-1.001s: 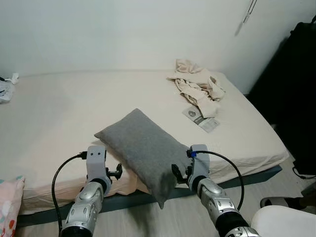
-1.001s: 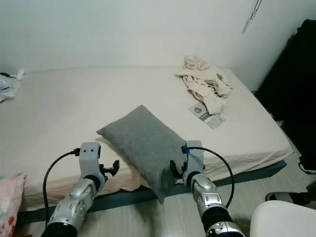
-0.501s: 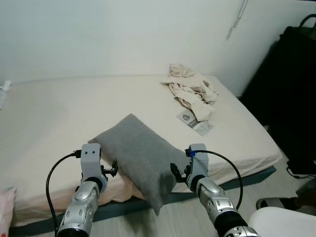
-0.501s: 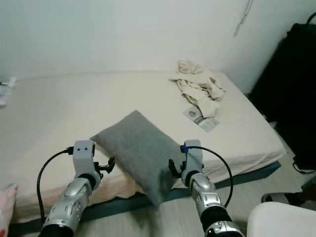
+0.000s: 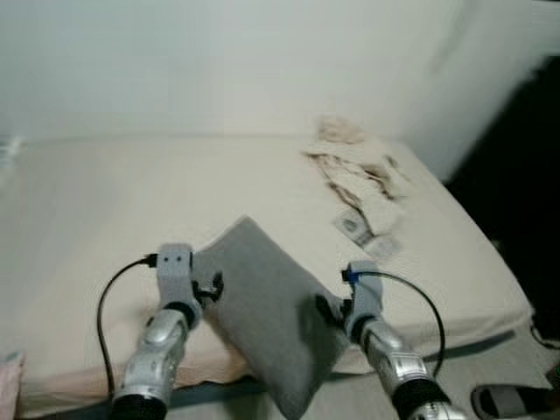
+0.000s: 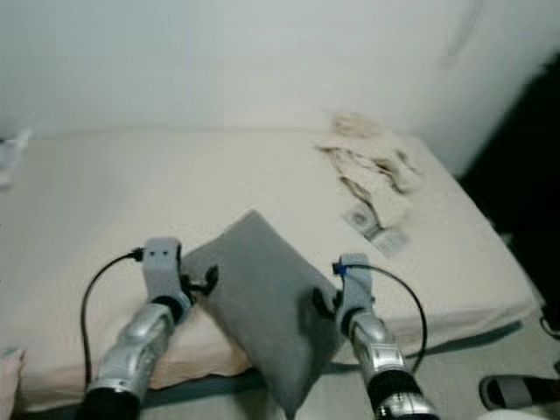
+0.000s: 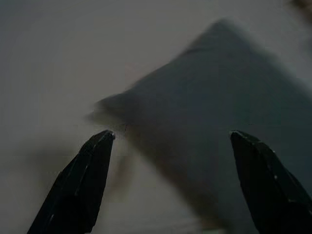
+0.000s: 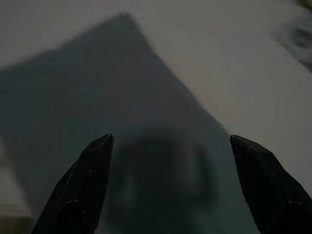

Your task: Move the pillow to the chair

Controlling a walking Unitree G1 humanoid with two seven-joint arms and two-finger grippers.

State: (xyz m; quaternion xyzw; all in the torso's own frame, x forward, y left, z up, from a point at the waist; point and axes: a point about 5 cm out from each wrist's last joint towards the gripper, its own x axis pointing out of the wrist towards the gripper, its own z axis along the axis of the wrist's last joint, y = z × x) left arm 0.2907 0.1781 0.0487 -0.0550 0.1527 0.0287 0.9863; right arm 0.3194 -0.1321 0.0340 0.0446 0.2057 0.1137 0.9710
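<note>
A grey pillow (image 5: 267,306) lies slantwise at the near edge of the bed (image 5: 105,201), one corner hanging over the side. My left gripper (image 5: 210,287) is at the pillow's left side, open in the left wrist view (image 7: 171,134), with the pillow's corner just ahead of its fingers. My right gripper (image 5: 325,308) is at the pillow's right side, also open (image 8: 170,139), and the grey fabric spans the gap in front of it. Neither holds the pillow. The head views are blurred.
A heap of beige clothes (image 5: 359,171) and a small packet (image 5: 363,232) lie on the bed's far right. Dark furniture (image 5: 525,175) stands to the right. A slipper (image 5: 516,402) is on the floor at the lower right.
The camera has shifted and blurred. Both grippers have moved forward and now sit closer against the pillow's two sides; the pillow lies where it was on the bed.
</note>
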